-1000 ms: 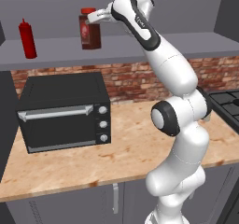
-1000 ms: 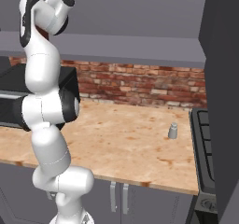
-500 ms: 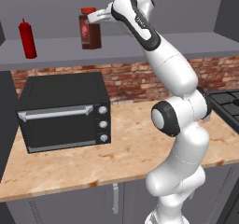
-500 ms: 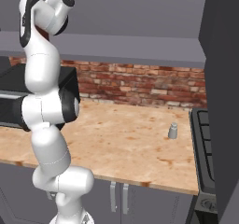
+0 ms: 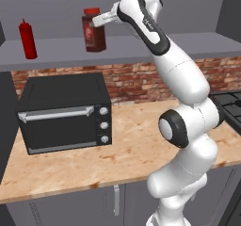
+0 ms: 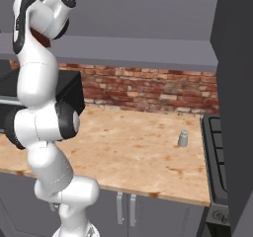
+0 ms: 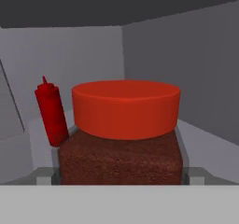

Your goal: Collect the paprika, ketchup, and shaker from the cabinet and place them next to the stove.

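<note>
paprika (image 5: 94,31): stands upright on the cabinet shelf, right in front of my hand; squarish dark brown-red jar with a grainy-looking body and a broad, smooth red cap; in the hand view its lower half is cut off by the bottom of the picture
gripper (image 5: 98,20): my jaws are closed on the jar, just under the cap; the tips are mostly hidden behind the jar
ketchup (image 5: 28,39): slim bright red squeeze bottle with a pointed nozzle, upright on the same shelf, well apart from the paprika toward the far end; in the hand view it stands behind the jar, its foot hidden by the jar's shoulder
cabinet (image 5: 197,44): plain matte grey open shelf above the brick wall; its dark side panel is cut off at the picture's edge
shaker (image 6: 183,138): small pale grey cylinder with a lighter cap, upright on the counter near the stove; too small to make out any detail
stove (image 6: 217,152): black cooktop, partly hidden by a dark panel
toaster oven (image 5: 66,112): black box, silver handle and three silver knobs, on the speckled wooden counter under the shelf
change: my arm has shifted its pose since the earlier pictures; the jar has moved a little to the right with my hand
</note>
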